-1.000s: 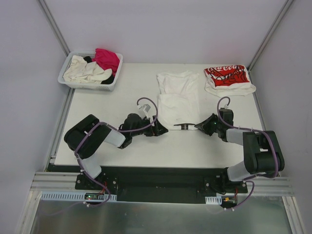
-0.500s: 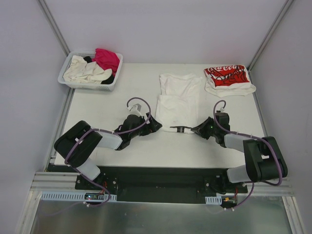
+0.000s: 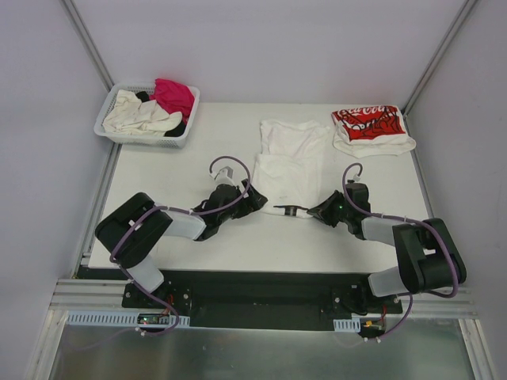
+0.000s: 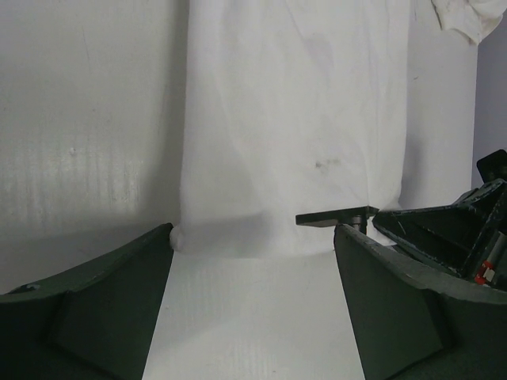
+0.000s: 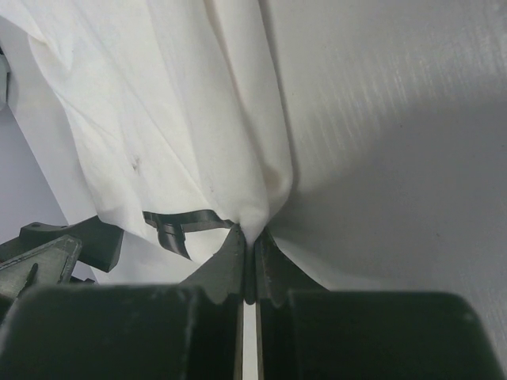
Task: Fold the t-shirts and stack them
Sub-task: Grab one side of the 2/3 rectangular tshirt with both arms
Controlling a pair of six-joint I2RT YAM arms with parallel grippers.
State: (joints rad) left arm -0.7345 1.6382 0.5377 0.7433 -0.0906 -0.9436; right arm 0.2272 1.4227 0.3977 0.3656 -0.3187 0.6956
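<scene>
A large plain white t-shirt [image 3: 291, 162] lies partly folded in the middle of the table. My right gripper [image 3: 314, 211] is at its near right corner and shut on a pinch of that cloth [image 5: 252, 229]. My left gripper [image 3: 255, 203] stands open at the near left corner, low over the table. Its fingers [image 4: 119, 293] frame the hem [image 4: 261, 237] and hold nothing. A thin black strip [image 3: 290, 209] lies along the hem by the right gripper. A folded white t-shirt with red print [image 3: 371, 127] rests at the back right.
A white slotted basket [image 3: 107, 120] at the back left holds cream [image 3: 139, 115], magenta [image 3: 174, 95] and black shirts. The white table [image 3: 212, 244] ends in a black rail near the arm bases. Grey walls stand on both sides.
My left gripper has moved up to the shirt's near left corner and stayed open. The right gripper, still pinching the corner, has shifted a little left and nearer.
</scene>
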